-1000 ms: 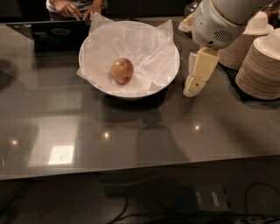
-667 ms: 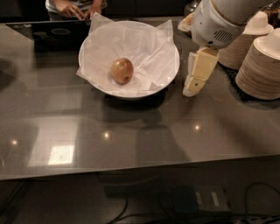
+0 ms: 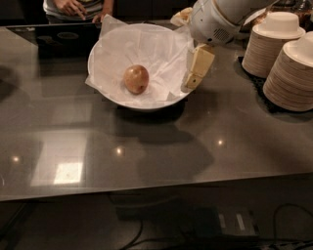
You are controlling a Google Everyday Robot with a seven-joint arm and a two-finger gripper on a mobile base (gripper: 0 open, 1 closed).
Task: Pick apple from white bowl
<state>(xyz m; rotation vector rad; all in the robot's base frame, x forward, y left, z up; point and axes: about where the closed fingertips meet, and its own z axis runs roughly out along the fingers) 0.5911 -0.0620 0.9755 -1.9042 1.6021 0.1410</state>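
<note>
Pincer: my gripper (image 3: 197, 69) hangs upper right of centre, at the white bowl's (image 3: 146, 104) right rim; it is open.
Apple (image 3: 136, 79): lying on crinkled paper (image 3: 156, 49) inside the white bowl, upper centre, apart from my gripper.
Bowl stacks (image 3: 288, 63): right edge, on the table (image 3: 195, 146).

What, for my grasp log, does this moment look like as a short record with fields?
white bowl: on the dark table, lined with crinkled paper
apple: lying on the paper inside the bowl, not grasped
gripper: at the bowl's right rim, right of the apple, apart from it
other: two stacks of cream bowls at right; a person's hands behind the table
task status: apple not yet picked
</note>
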